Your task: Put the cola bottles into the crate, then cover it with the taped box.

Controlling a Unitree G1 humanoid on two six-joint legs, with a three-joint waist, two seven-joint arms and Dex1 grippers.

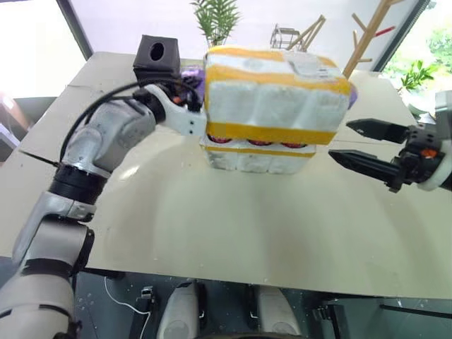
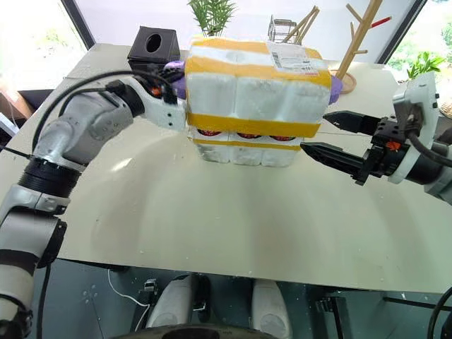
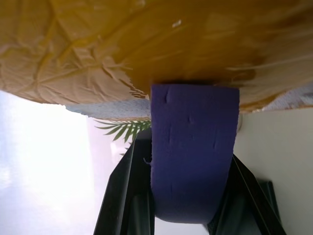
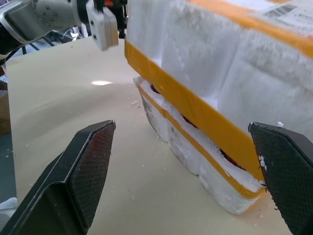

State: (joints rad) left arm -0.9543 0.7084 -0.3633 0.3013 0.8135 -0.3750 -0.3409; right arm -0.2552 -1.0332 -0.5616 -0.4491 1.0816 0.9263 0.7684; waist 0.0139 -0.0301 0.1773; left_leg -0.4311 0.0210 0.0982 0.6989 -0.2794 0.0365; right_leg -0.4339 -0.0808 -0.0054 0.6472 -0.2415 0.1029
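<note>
The taped box [image 1: 272, 92], white foam with broad yellow bands and a label on top, hangs over the crate [image 1: 258, 161] on the beige table. A narrow gap separates them, and the red caps of the cola bottles [image 1: 260, 143] show in it. My left gripper [image 1: 192, 90] is at the box's left end, shut on a purple strap [image 3: 193, 152] fixed to the box. To the right of the box my right gripper [image 1: 340, 140] is level and open, with nothing between its fingers [image 4: 93, 166].
A small black tissue box [image 1: 157, 56] stands behind my left wrist. A wooden rack [image 1: 367, 35] and a plant [image 1: 215, 18] rise at the table's far edge. The table [image 1: 233, 226] is bare toward its near edge.
</note>
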